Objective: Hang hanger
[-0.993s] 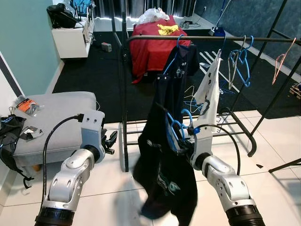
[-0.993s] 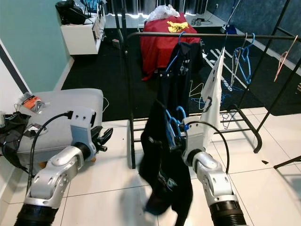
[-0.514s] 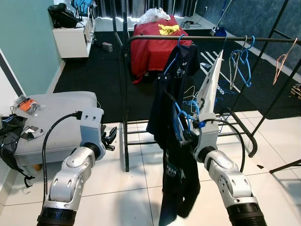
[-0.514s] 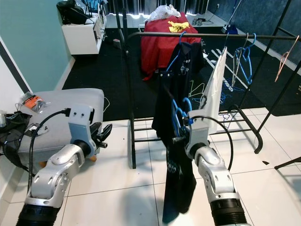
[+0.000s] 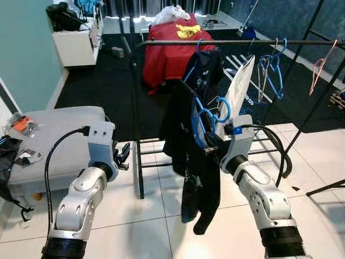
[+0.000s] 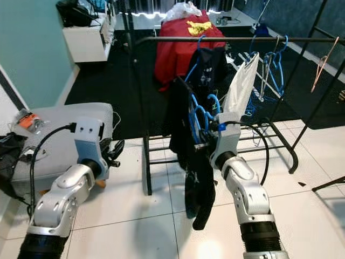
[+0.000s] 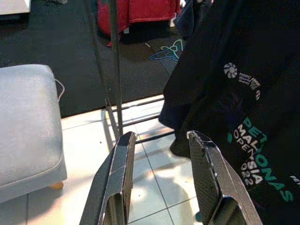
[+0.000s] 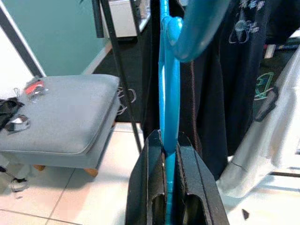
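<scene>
While the robot stands on a white tiled floor [image 5: 135, 226], its right gripper [image 8: 169, 187] is raised in front of its chest, the two long black fingers pressed tight on the lower part of a bright blue plastic hanger [image 8: 169, 89]. A black T-shirt with teal lettering [image 5: 194, 172] is draped over this hanger and hangs down past the gripper toward the tiles. The hanger's hook [image 5: 222, 109] points up, below the rail and not on it.

To the left, the left gripper [image 7: 161, 183] is held out at about waist height with its fingers spread apart and nothing between them. It sits near the hanging black shirt without touching it.

Behind the left arm is a low grey cushioned ottoman [image 5: 54, 135] with small items lying on its far left edge.

Just beyond the grippers stands a black metal clothes rack [image 5: 135, 140], its horizontal top rail [image 5: 242, 41] running across the upper part of the scene. On that rail hang a dark T-shirt on a blue hanger [image 5: 202, 67], a white garment [image 5: 237, 91], a bare blue hanger, a bare grey one and, far right, a pink hanger [image 5: 318, 67].

Farther back, on a dark floor [image 5: 97, 81], a red cloth with a yellow patch [image 5: 170, 46] covers a bulky object, and a white cabinet [image 5: 75, 46] stands against a teal wall [image 5: 24, 48].
</scene>
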Tool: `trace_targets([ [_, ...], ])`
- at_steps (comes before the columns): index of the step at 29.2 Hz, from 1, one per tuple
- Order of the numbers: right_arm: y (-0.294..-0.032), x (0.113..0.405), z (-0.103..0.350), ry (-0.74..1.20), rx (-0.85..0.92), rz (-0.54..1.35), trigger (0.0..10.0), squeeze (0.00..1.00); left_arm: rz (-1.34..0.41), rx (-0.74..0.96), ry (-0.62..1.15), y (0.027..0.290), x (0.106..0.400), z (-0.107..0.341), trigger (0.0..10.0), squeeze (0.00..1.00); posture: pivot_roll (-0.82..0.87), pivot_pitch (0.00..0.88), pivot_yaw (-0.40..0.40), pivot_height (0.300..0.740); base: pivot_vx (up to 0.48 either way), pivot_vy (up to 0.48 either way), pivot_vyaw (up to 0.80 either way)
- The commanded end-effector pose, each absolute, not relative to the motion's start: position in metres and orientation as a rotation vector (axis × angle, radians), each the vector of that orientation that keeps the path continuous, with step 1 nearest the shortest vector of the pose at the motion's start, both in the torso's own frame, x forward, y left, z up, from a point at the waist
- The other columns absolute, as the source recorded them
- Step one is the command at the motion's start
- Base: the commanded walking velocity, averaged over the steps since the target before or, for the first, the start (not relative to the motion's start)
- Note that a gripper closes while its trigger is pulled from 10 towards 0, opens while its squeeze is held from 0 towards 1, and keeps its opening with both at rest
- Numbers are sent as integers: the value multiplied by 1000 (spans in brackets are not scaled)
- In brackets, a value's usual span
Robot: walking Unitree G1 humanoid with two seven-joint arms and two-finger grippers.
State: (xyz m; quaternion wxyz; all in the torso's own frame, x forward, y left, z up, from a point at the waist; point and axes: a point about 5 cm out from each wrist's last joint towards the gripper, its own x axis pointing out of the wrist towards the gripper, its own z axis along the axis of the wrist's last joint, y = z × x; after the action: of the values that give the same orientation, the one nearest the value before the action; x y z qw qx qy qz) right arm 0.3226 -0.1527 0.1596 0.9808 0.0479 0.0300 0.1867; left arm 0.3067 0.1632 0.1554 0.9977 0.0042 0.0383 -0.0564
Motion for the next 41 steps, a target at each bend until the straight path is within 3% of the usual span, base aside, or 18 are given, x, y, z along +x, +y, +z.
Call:
trace_targets([
  [1, -144, 322, 178, 6, 103, 464, 10000, 0, -97, 8, 68, 164, 307, 156, 10000, 0, -9, 20, -20, 740, 326, 0, 0],
  [8, -142, 322, 179, 6, 89, 491, 10000, 0, -83, 5, 65, 167, 308, 157, 10000, 0, -10, 15, -17, 740, 326, 0, 589],
  [15, -138, 316, 172, 23, 89, 544, 10000, 0, -70, -4, 68, 170, 308, 156, 10000, 0, -9, 8, -13, 740, 313, 0, 0],
  [28, -132, 311, 166, 60, 102, 569, 10000, 0, -41, -39, 78, 174, 309, 153, 10000, 0, -16, 18, -9, 740, 0, 0, 0],
  [41, -144, 315, 154, 144, 153, 401, 10000, 0, -128, -18, 80, 161, 309, 153, 10000, 0, -20, 25, -7, 740, 0, 0, 0],
])
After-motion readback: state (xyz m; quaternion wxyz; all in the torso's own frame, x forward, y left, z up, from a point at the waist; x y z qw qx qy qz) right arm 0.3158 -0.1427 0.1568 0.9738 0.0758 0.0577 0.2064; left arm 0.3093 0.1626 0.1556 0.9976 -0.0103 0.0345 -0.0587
